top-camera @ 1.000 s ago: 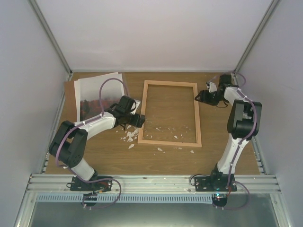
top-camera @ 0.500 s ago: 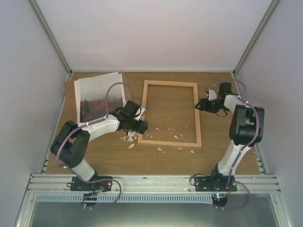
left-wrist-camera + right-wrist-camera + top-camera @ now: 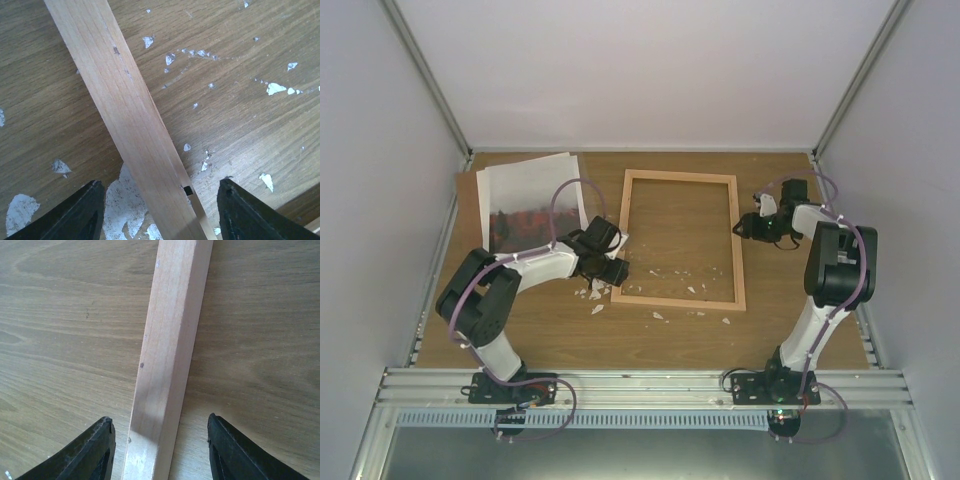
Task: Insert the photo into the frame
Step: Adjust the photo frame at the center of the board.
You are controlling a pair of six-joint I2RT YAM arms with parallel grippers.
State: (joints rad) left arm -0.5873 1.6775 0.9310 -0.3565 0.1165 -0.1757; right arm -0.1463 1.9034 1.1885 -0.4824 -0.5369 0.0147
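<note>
Pale wood under both wrists. Nearest, left hand (image 3: 613,268) spread wide across the left rail of the frame (image 3: 675,300), close to its near corner, fingers (image 3: 75,215) either side of the rail, white scraps (image 3: 122,200) just beside the outer one; gripping nothing. Farther off, right hand (image 3: 748,226) likewise spread astride the opposite rail, holding nothing.

Farther again, behind the left hand on its outer side and outside the frame: the photo (image 3: 525,195), flat on the tabletop (image 3: 670,340), overlapping a brown board (image 3: 466,200).

Judged as squaring and steadying the frame ahead of fetching the print. To do it well: centre each hand over its rail, close gently and together, keep the wood flat, avoid dragging scraps underneath, then send the left hand back toward the photo's near edge.
</note>
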